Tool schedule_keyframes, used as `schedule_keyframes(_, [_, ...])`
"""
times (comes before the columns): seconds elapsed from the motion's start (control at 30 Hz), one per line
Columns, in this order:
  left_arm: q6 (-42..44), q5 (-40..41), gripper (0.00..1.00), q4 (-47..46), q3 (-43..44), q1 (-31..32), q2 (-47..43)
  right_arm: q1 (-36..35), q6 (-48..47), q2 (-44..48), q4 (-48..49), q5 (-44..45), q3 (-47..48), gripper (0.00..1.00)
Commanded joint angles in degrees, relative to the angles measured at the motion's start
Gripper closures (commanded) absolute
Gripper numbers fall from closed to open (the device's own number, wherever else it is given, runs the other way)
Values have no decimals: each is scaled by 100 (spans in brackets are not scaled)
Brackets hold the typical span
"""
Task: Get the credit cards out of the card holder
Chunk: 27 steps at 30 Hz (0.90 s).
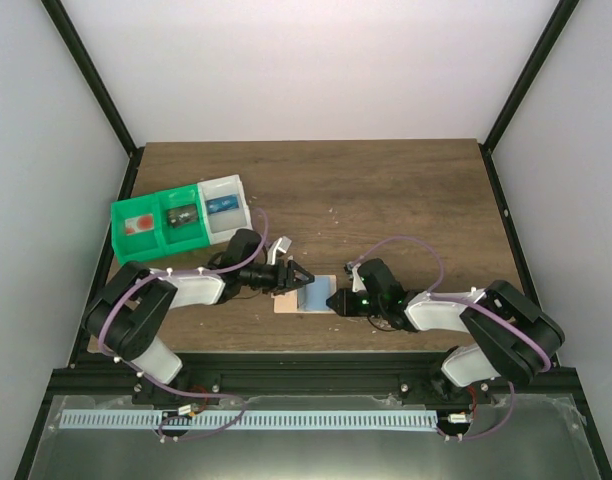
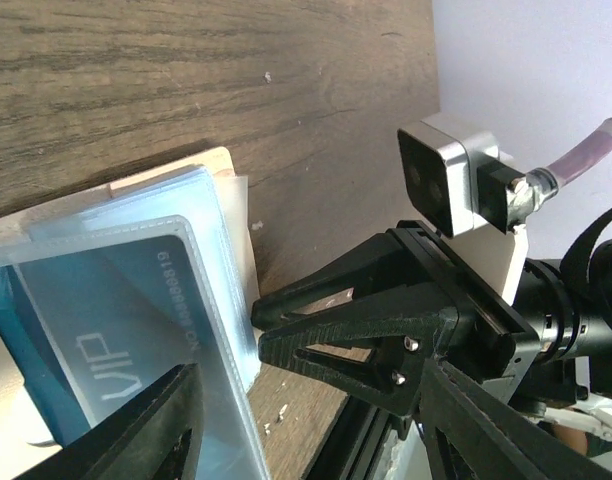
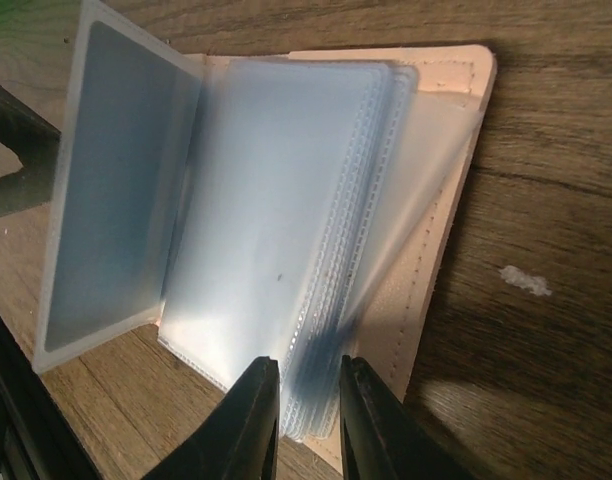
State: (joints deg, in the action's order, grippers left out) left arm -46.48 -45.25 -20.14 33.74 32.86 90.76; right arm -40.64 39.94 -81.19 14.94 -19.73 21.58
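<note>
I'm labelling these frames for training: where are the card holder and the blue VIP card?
card holder (image 3: 401, 330): right wrist view, on the tan cover's stitched edge.
blue VIP card (image 2: 106, 320): left wrist view, on the card face just above the lettering.

Left arm (image 1: 191, 290), right arm (image 1: 436, 312): white shells, black joints, looped lilac cables. Left gripper (image 1: 304, 278): black, triangular. Right gripper (image 2: 258, 332): black trussed fingers, two silver screws, silver-grey wrist camera (image 2: 451, 180).
</note>
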Motion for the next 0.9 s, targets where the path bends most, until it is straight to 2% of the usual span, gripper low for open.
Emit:
schedule_keyframes(0.0, [-14,-122,39,-206,102,62,123,-33,37,80,-43,202,1,80])
schedule_keyframes(0.37, [141,-55,39,-56,89,62,67,-31,82,182,-163,355,12,79])
schedule_keyframes(0.5, [255,195,39,173,81,62,-36,-32,113,293,-255,423,38,78])
schedule_keyframes(0.67, [503,660,43,597,119,54,-232,-34,136,543,-445,470,118,76])
schedule_keyframes(0.87, [513,1085,52,794,65,40,-242,-34,203,869,-484,371,236,77])
